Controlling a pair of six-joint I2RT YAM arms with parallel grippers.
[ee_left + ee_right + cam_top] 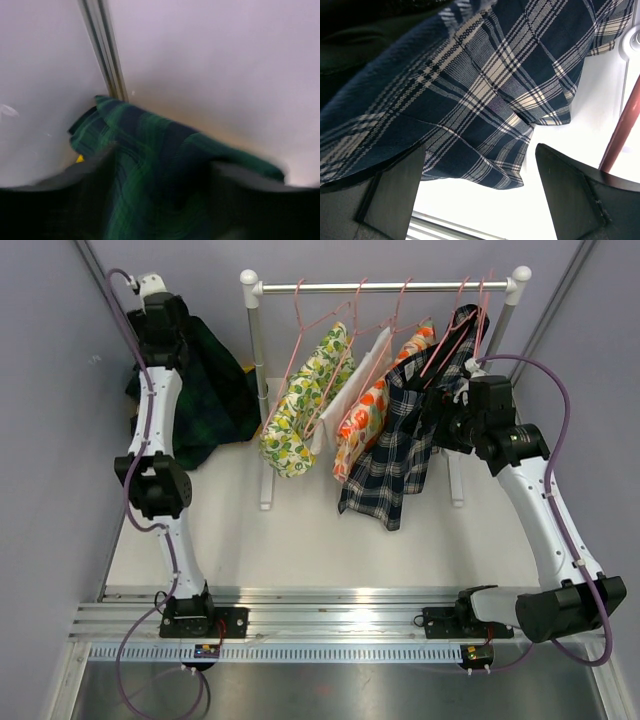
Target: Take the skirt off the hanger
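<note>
Right tool (480, 150): released, fingers (395, 190) wide apart and empty, set just to the right of the navy plaid skirt (485, 75), cloth filling the top of the wrist view but none between the jaws. Skirt not off yet: hung on a pink hanger (452, 335) at the right end of the rail (385, 286), over the far right part of the surface (300, 540). Left tool (162, 162): released too as far as the blur allows, jaws apart, green plaid skirt (150, 130) loose between them, heaped in the far left corner of the surface

For a clean reach, probably best to:
- aim high, where cloth meets the hanger, not at the hem
- close on the waistband edge alone, clear of the hanger wire
- draw down and toward the near edge, slowly, so as not to tip the rack or snag the orange garment (365, 420) and the lemon-print garment (300, 415) alongside

Right arm (545, 510): based at the near right corner, raised and leaning inward, wrist turned toward the rack. Left arm (160, 440): stretched along the left edge, elbow about midway, wrist above the far left corner
</note>
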